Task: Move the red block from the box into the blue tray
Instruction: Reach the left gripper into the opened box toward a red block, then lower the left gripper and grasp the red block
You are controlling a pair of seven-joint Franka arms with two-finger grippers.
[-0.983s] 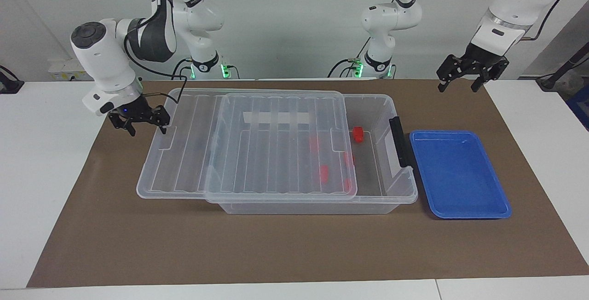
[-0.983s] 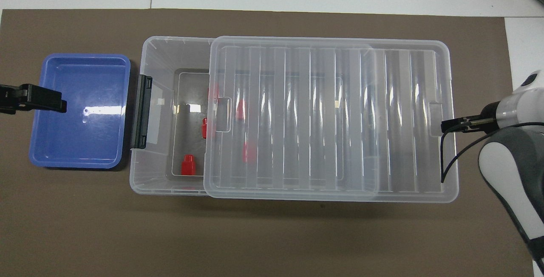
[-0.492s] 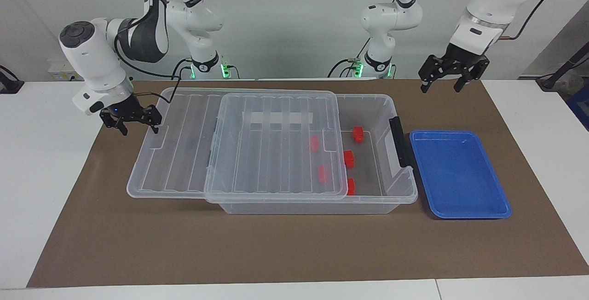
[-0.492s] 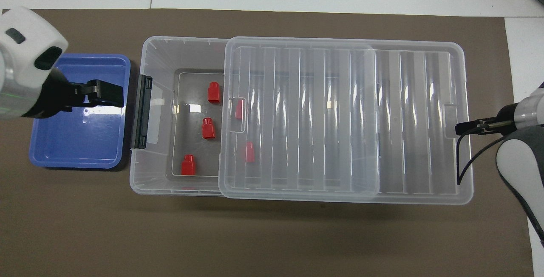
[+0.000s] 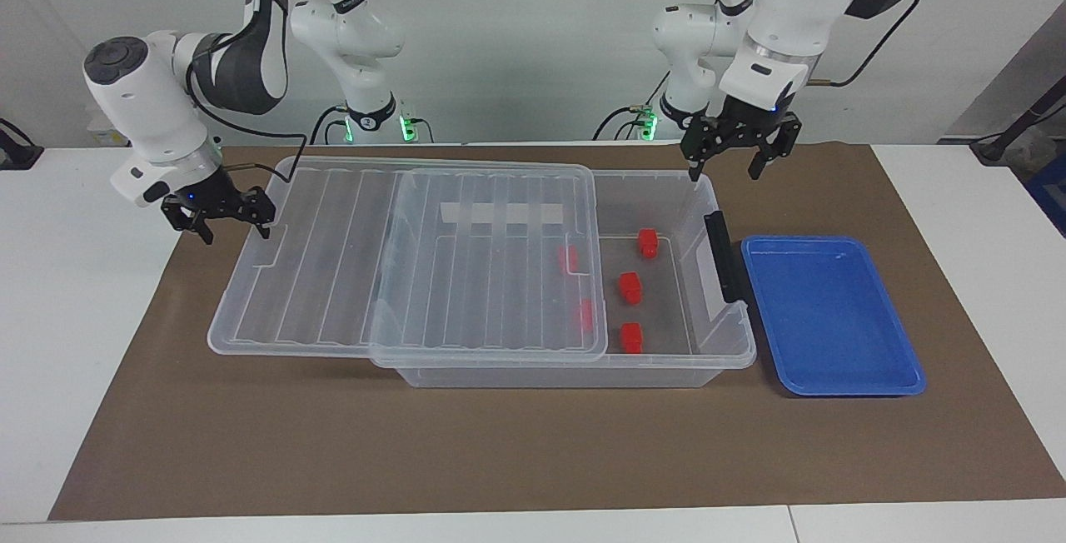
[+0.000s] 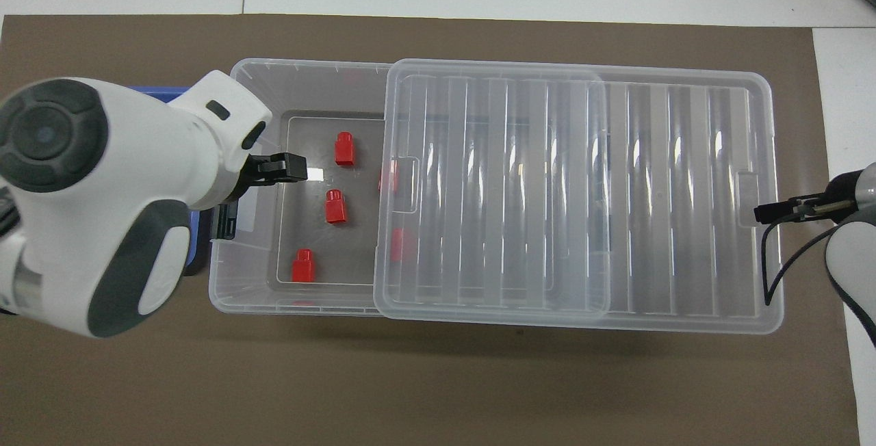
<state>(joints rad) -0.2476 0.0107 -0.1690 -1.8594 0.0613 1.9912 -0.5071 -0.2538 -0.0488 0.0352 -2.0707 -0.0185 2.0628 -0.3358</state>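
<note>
The box (image 5: 733,343) is a clear bin on the brown mat. Its ribbed lid (image 5: 416,260) is slid partway off toward the right arm's end. Three red blocks (image 5: 648,243) (image 5: 630,286) (image 5: 632,337) lie uncovered in the box, and two more (image 5: 569,260) show through the lid. The blue tray (image 5: 833,314) lies empty beside the box's latch end. My left gripper (image 5: 733,164) is open and empty above the uncovered end of the box, also seen in the overhead view (image 6: 284,169). My right gripper (image 5: 218,218) is open, with one finger (image 5: 265,225) against the lid's end rim.
A dark latch (image 5: 723,256) sits on the box's end next to the tray. In the overhead view the left arm (image 6: 102,193) hides most of the tray. The brown mat (image 5: 533,443) is bare on the side farther from the robots.
The lid has slid farther toward the right arm's end along with my right gripper, leaving three red blocks uncovered. My left gripper has moved from beside the tray to above the box.
</note>
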